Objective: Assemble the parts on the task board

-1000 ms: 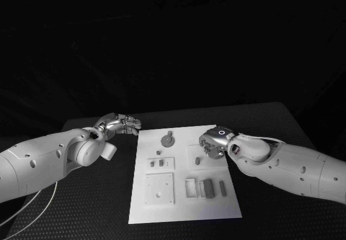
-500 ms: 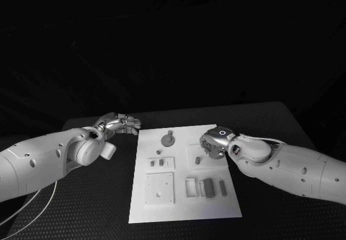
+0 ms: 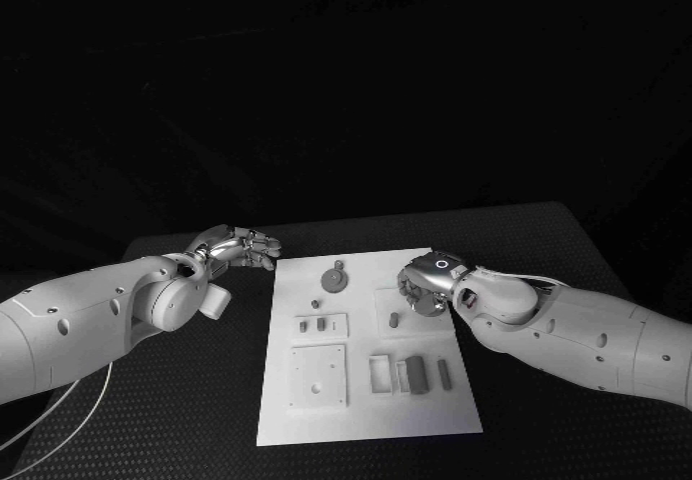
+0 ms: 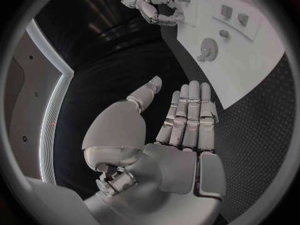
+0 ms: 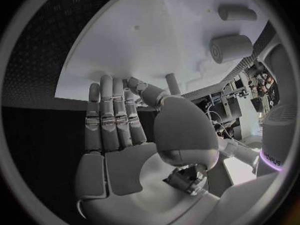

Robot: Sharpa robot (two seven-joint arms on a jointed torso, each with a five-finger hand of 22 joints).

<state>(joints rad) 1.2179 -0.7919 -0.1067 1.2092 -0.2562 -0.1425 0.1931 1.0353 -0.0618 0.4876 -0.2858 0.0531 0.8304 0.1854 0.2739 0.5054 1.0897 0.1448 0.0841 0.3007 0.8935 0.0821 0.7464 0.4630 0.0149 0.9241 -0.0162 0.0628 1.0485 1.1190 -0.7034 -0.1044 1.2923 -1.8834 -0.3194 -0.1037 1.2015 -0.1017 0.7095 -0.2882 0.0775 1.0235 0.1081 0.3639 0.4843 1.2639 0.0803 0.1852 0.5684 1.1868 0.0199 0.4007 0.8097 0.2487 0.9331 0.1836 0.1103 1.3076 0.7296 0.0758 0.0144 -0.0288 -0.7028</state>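
Note:
The white task board (image 3: pixel 368 400) lies in the middle of the black table. On it I see a grey gear (image 3: pixel 336 281), a small peg (image 3: pixel 316 303), a slotted plate (image 3: pixel 320 325), a square plate (image 3: pixel 319 377) and a frame with blocks (image 3: pixel 411 375). My left hand (image 3: pixel 238 247) hovers off the board's far left corner, fingers straight, thumb apart, holding nothing (image 4: pixel 187 115). My right hand (image 3: pixel 424 288) hangs over the board's far right part, fingers stretched out and empty (image 5: pixel 115 115). A short peg (image 5: pixel 172 83) stands just past its thumb, and two cylinders (image 5: pixel 231 47) lie farther out.
The table (image 3: pixel 188 400) is black and textured, with bare room to the left and right of the board. White cables (image 3: pixel 58 410) run under my left arm near the table's front left edge.
My right hand has stayed in place. The left hand and the parts have stayed where they were.

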